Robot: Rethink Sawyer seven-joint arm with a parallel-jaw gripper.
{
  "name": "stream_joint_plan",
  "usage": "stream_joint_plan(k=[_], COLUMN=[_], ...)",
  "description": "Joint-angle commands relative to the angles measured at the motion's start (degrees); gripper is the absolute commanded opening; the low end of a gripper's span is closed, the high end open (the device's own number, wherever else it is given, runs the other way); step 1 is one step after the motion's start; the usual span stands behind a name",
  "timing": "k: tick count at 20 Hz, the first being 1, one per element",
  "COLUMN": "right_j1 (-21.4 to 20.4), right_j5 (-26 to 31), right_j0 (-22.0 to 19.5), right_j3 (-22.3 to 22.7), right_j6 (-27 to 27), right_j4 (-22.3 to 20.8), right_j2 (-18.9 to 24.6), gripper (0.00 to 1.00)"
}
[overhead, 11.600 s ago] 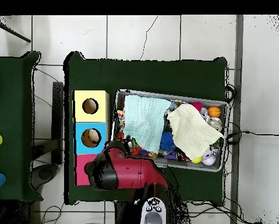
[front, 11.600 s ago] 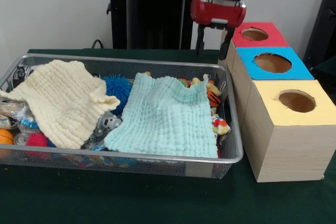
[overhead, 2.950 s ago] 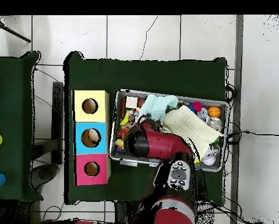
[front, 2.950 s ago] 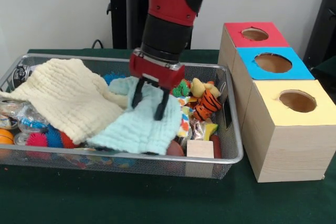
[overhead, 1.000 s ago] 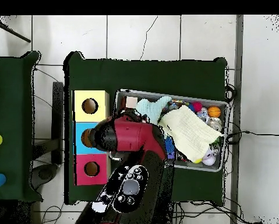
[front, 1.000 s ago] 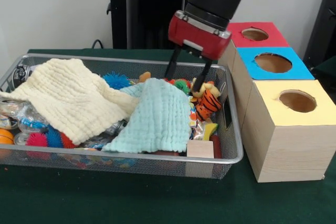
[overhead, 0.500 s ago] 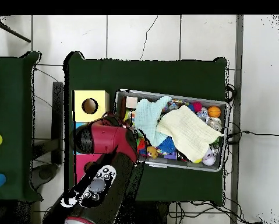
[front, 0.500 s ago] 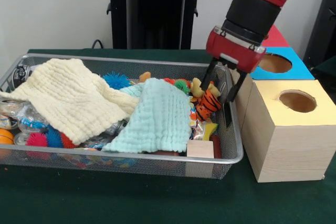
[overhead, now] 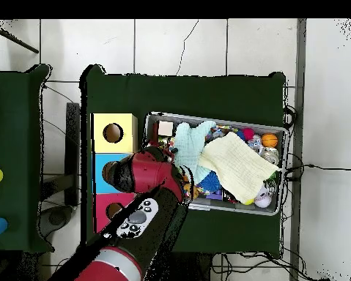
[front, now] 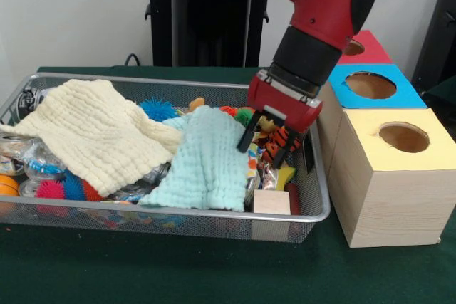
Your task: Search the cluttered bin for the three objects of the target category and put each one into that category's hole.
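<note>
My gripper (front: pixel 262 149) is open, low in the right end of the wire bin (front: pixel 178 212). Its fingers straddle an orange striped tiger plush (front: pixel 273 143); I cannot tell whether they touch it. A light-blue cloth (front: pixel 210 158) lies just left of the gripper, and a cream cloth (front: pixel 92 133) covers the bin's left half. Three boxes with round holes stand to the right: red (front: pixel 369 45), blue (front: pixel 370 85) and yellow (front: pixel 402 137). In the overhead view the red arm (overhead: pixel 145 175) hides the gripper and part of the blue box (overhead: pixel 100 165).
A small wooden block (front: pixel 272 202) lies at the bin's front right corner. A blue spiky ball (front: pixel 158 109), a green one (front: pixel 246 114) and pink ones (front: pixel 50 189) show among several small toys. In the overhead view the light-blue cloth (overhead: pixel 189 146) lies beside the cream cloth (overhead: pixel 240 165).
The gripper has swung from beside the boxes back left and down into the bin, over the tiger plush. Earlier it pulled the light-blue cloth left, uncovering the toys.
</note>
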Motion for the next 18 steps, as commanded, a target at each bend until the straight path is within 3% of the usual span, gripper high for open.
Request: stream_joint_plan(k=[1,8,15,18], right_j1=[5.26,7.16,6.92,3.83], right_j5=[-5.55,-7.89,0.05,5.11], right_j0=[-3.63,-5.44,-2.82,-2.99], right_j3=[-0.33,-1.34,-1.22,0.49], right_j6=[11.40,10.15,8.98,7.17], right_j4=[3.17,3.52,5.14,3.91], right_j2=[3.86,4.34,1.25,2.45], gripper=[1.00,1.00,1.00,1.00])
